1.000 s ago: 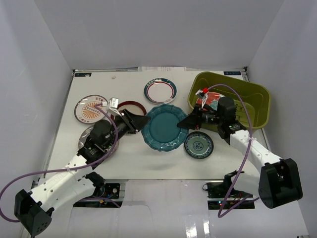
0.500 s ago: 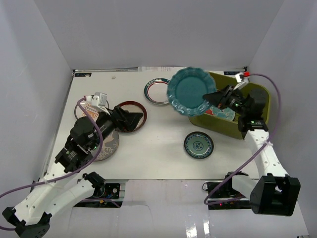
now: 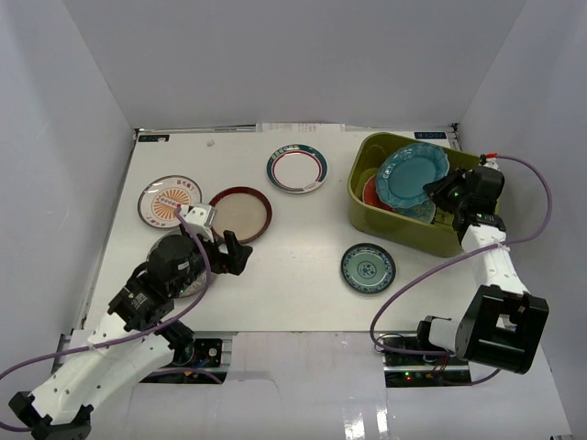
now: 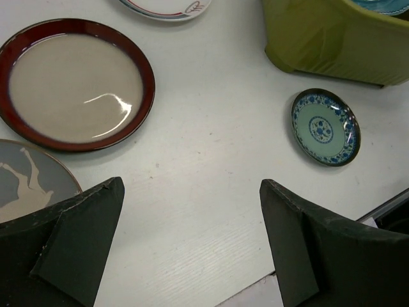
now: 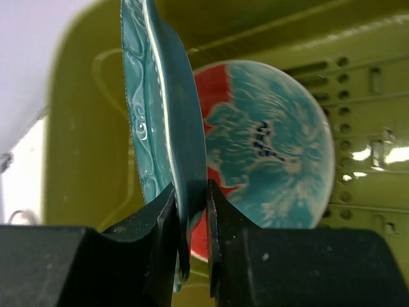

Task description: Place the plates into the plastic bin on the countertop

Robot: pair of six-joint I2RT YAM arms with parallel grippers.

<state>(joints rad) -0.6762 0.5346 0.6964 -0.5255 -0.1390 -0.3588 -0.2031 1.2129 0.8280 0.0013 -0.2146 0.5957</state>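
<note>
Right now the right hand (image 5: 190, 211) is squeezed shut on the rim of the scalloped teal plate (image 5: 160, 109). The plate is held tilted, its face mostly up, with one finger on each side of it. Hand and plate are inside the green plastic bin (image 5: 83, 160). Just past the hand, behind the teal plate, the red-and-teal flower plate (image 5: 268, 147) lies down in the bin. I cannot tell if the two plates touch. The left hand (image 4: 192, 211) is wide open and holds nothing (both its dark fingers stick out with a big gap between them). It hangs over a bare bit of the white tabletop (image 4: 204, 147). Ahead of this hand and to its left lies the red-rimmed cream plate (image 4: 73, 83), flat and shiny. Close by the left finger is the edge of the grey plate (image 4: 25, 182). Ahead and to the right of this hand sits the small blue-green plate (image 4: 325, 126), near the bin's outer wall but not touching it. Farther ahead, past the red-rimmed plate, the green-rimmed white plate (image 3: 297, 168) rests flat. The orange sunburst plate (image 3: 165, 200) lies off to the left of the hand, just beside the red-rimmed one.
</note>
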